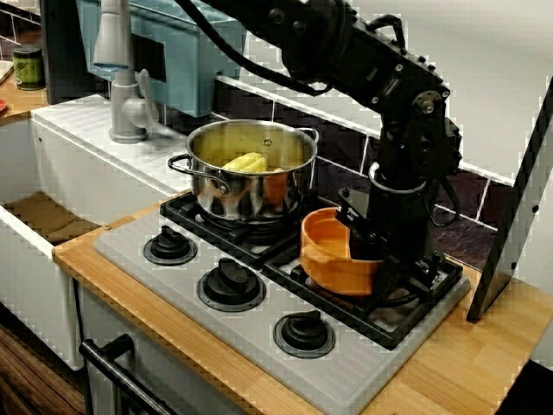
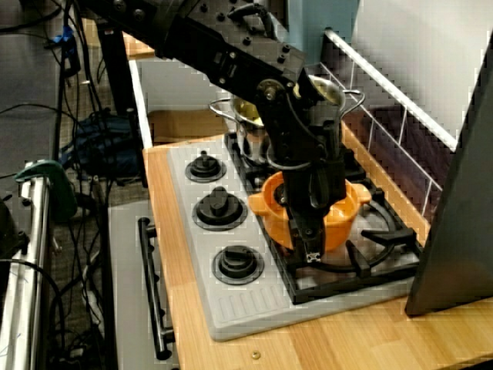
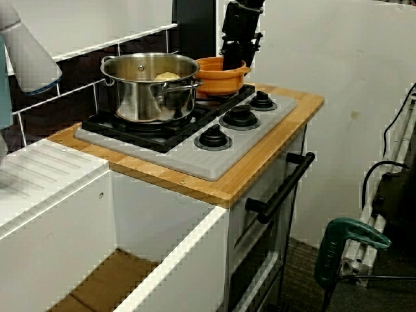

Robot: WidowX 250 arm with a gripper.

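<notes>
An orange pot (image 1: pixel 324 259) (image 2: pixel 266 208) (image 3: pixel 214 68) sits on the right burner grate of a toy stove (image 1: pixel 173 285). My gripper (image 1: pixel 359 242) (image 2: pixel 308 223) (image 3: pixel 234 55) comes straight down onto its rim, one finger inside the pot and the other outside against the wall, closed on that wall. Right beside it, on the left burner, stands a steel pot (image 1: pixel 251 186) (image 3: pixel 149 91) with a yellow corn cob (image 1: pixel 244 162) inside. The two pots nearly touch.
Three black knobs (image 1: pixel 231 285) line the stove's front. A white sink (image 1: pixel 52 216) and grey faucet (image 1: pixel 121 86) lie to the left. A dark slanted board (image 1: pixel 518 216) leans at the right. A tiled wall stands behind. An oven handle (image 3: pixel 279 188) hangs below the counter.
</notes>
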